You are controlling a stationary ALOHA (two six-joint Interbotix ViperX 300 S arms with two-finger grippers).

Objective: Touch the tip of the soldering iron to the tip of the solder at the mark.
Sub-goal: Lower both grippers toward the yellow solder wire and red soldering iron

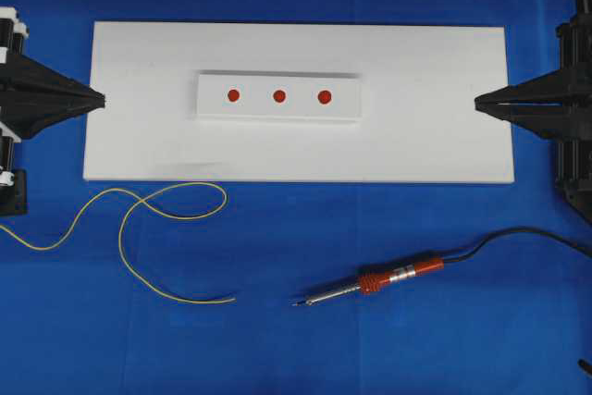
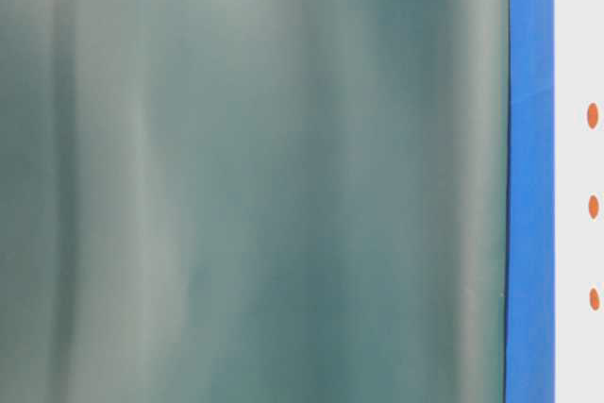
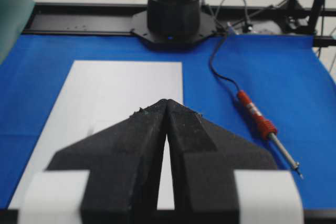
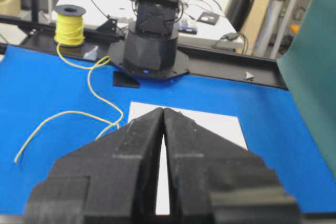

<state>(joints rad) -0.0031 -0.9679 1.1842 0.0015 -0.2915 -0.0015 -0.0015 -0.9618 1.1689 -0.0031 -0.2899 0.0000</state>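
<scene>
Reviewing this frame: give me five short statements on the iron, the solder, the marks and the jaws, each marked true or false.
1. The soldering iron lies on the blue cloth, off the white board. True.
2. The right gripper holds the iron. False: its jaws are shut on nothing, at the board's right edge.
3. The raised white block carries three red marks. True.
4. The solder lies across the marks. False: it loops on the cloth below the board's left part.
5. The left gripper has its jaws wide open. False: they are shut.
</scene>
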